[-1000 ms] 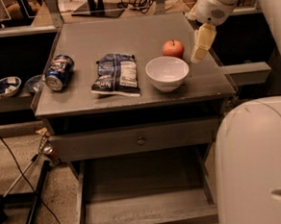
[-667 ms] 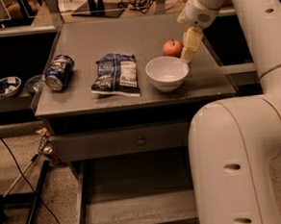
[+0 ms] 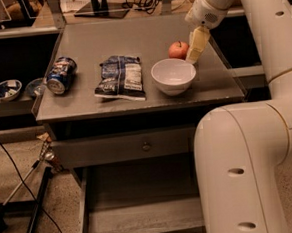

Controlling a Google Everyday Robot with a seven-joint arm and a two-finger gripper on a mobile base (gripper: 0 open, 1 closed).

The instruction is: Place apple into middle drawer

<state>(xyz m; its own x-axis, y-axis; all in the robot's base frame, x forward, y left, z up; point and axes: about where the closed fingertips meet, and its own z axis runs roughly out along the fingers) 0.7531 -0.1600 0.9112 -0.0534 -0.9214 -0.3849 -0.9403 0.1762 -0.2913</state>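
1. Middle drawer (image 3: pixel 143 214): pulled out at the near edge of the scene, below the table. Its flat grey floor is bare. The near front panel and the left side wall are visible; the right side is hidden behind the robot.
2. Robot body (image 3: pixel 240 172): large white housing at near right, with the arm (image 3: pixel 275 34) rising along the right edge and bending left over the table.
3. Upper drawer front (image 3: pixel 113 150): shut, directly above the open drawer, with a small round knob (image 3: pixel 146 146) at its centre.
4. Table top (image 3: pixel 130 34): grey, carrying four items. From left to right along the near half: a soda can (image 3: pixel 60 75) lying on its side, a crumpled snack bag (image 3: pixel 120 77) and a white bowl (image 3: pixel 173 75), upright.
5. Apple (image 3: pixel 178 49): on the table top, just beyond the bowl's far rim, stem up. It is not in the drawer.
6. Gripper (image 3: pixel 193 57): pale yellow, angled down and left, just to the right of the apple and above the bowl's far right rim. Contact with the apple cannot be determined. Whether the gripper is open or closed cannot be determined; the apple rests on the table and is not lifted.
7. Side shelf, far left: two small dishes (image 3: pixel 6 89).
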